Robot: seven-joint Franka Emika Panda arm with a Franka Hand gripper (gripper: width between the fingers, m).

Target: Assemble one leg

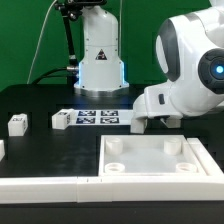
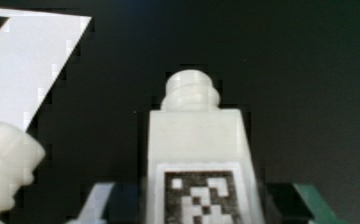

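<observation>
In the wrist view a white square-sectioned leg (image 2: 198, 140) sits between my gripper's (image 2: 203, 207) two fingers, tag face toward the camera, its screw tip (image 2: 191, 88) pointing away over the black table. The jaws stand at both of its sides, closing on it. In the exterior view the gripper (image 1: 150, 118) is low over the table, just behind the large white tabletop panel (image 1: 150, 158), and the hand mostly hides that leg. Two other legs (image 1: 17, 123) (image 1: 61, 119) lie at the exterior view's left.
The marker board (image 1: 97, 117) lies in the middle of the black table. In the wrist view a white panel corner (image 2: 26, 60) and a rounded white part (image 2: 3, 160) lie beside the leg between my fingers. A long white part (image 1: 40, 188) lies along the front edge.
</observation>
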